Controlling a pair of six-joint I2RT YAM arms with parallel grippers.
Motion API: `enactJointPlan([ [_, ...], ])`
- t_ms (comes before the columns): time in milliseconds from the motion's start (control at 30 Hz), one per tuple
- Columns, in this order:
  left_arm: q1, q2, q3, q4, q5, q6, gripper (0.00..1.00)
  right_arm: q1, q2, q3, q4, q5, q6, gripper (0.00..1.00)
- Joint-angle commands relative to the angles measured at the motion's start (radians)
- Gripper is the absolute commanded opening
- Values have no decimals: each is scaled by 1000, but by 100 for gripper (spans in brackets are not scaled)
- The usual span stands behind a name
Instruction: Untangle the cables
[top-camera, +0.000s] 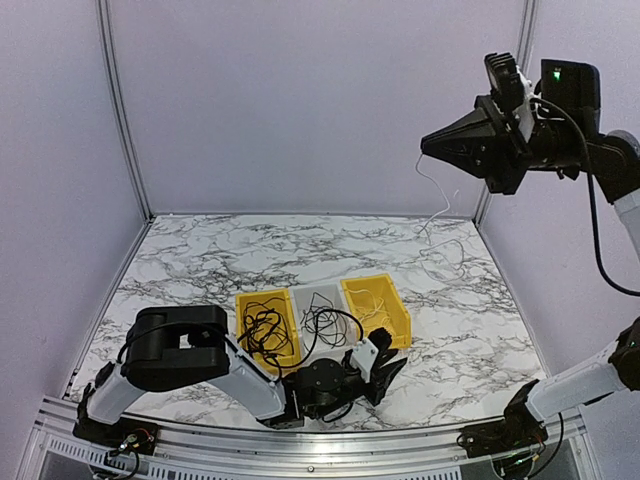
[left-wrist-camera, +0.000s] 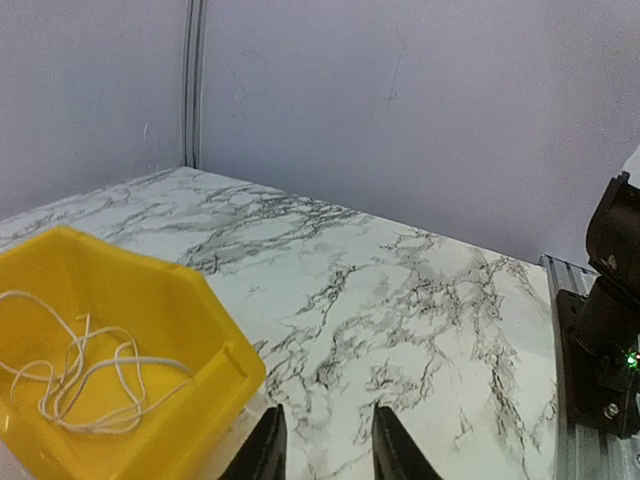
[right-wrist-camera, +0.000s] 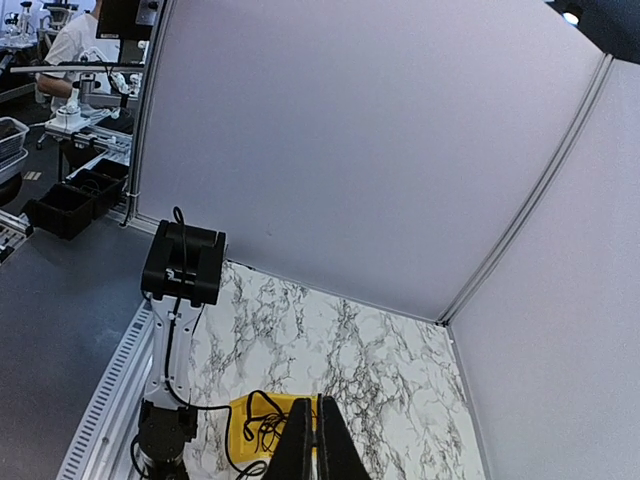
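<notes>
Marble table (top-camera: 180, 270), one, carrying three open bins in a row near the front edge. Left yellow bin (top-camera: 243, 300), one: held a loose tangle of black cables (top-camera: 262, 330), strand count not readable. Grey bin (top-camera: 312, 293), one, in the middle and touching both neighbours: held a second black tangle (top-camera: 326, 322). Right yellow bin (top-camera: 398, 312), one: held one coiled pale cable (left-wrist-camera: 85, 385) lying on its floor. Left gripper (left-wrist-camera: 322, 447), one, low over the table just in front of the right yellow bin: two fingers stood apart with only marble showing between them, nothing held. Hanging pale cable (top-camera: 437, 205), one: ran from the raised gripper down to loose loops in the air; whether it joined the coil in the bin could not be told. Right gripper (top-camera: 428, 147), one, lifted high at the far right: fingers pressed together, pinching the top end of the hanging pale cable.
</notes>
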Motion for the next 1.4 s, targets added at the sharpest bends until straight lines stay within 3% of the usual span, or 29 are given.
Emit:
enactJointPlan([
  [0, -19, -128, -118, 48, -16, -37, 38, 7, -3, -59, 28, 32, 22, 0],
  [133, -29, -272, -230, 51, -76, -116, 52, 7, -18, -120, 51, 53, 24, 0],
  [367, -25, -465, -343, 51, -202, -248, 60, 8, -20, -196, 72, 65, 15, 0],
  [700, 23, -492, -336, 68, -178, -365, 67, 8, -16, -217, 84, 59, 18, 0],
  [1000, 56, -451, -324, 196, -72, -409, 59, 9, -18, -239, 93, 61, 18, 0],
  [1200, 87, -402, -290, 245, -18, -437, 36, 9, -22, -247, 98, 59, 20, 0],
  [1367, 107, -358, -232, 247, 20, -462, 33, 8, -26, -247, 97, 62, 22, 0],
])
